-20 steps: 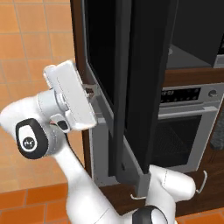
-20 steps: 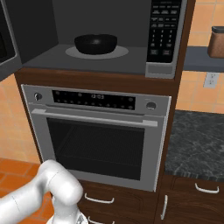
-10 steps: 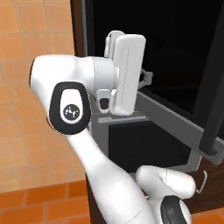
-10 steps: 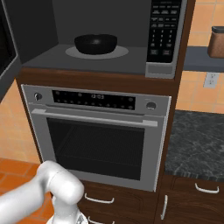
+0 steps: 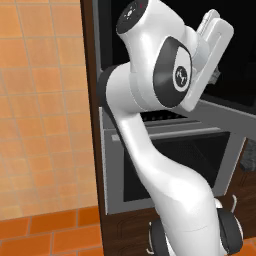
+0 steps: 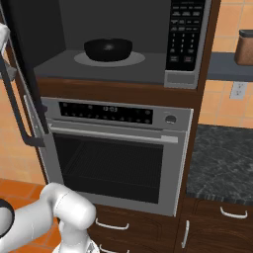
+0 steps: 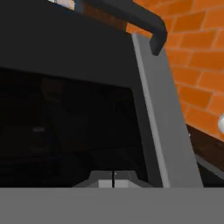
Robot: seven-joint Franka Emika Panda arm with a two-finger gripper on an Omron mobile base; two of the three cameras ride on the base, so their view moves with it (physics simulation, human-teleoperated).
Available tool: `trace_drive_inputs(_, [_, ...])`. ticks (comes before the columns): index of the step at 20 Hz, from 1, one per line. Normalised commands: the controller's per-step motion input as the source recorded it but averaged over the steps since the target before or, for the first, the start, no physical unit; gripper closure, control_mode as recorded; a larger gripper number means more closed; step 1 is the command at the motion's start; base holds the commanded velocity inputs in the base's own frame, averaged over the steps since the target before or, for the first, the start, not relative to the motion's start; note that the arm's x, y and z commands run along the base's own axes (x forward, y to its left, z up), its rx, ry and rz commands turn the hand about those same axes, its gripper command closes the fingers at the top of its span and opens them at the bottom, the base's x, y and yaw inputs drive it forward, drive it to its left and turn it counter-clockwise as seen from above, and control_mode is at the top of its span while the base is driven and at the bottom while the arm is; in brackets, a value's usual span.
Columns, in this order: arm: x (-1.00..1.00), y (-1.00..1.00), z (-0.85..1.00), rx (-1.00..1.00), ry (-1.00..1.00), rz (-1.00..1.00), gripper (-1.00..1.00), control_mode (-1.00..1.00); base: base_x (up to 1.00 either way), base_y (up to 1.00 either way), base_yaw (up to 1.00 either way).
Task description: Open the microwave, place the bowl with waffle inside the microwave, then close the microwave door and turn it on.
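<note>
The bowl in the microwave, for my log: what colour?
Black, clearest in the right base view: the bowl.

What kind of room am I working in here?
A home kitchen, most likely: a built-in microwave sits above a silver wall oven in wood cabinetry, with a dark stone counter alongside and orange tile on the walls.

Silver oven built into dark wood cabinetry, mesh-windowed door, horizontal bar handle across its top edge. Control strip above with a dark display and a round knob at the strip's right end. Below the oven, wood drawers with curved silver pulls. To the right, a dark speckled stone counter, its front edge over a cabinet. On the wall above it, a white outlet and a brown container on a grey shelf. Orange tile wall at left; orange floor.
</note>
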Motion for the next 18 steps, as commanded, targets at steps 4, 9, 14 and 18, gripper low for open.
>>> trace_drive_inputs(4, [0.87,-0.63,-0.21,0.07,0.12,0.52,1.0,-1.0,0.0,0.0,0.0])
trace_drive_inputs(9, [1.0,-0.66,-0.38,0.05,0.0,0.54,1.0,-1.0,0.0,0.0,0.0])
trace_drive_inputs(14, [1.0,-0.67,-0.49,0.06,0.0,0.49,1.0,-1.0,0.0,0.0,0.0])
trace_drive_inputs(18, [1.0,-0.59,-0.33,0.05,0.0,0.4,1.0,-1.0,0.0,0.0,0.0])
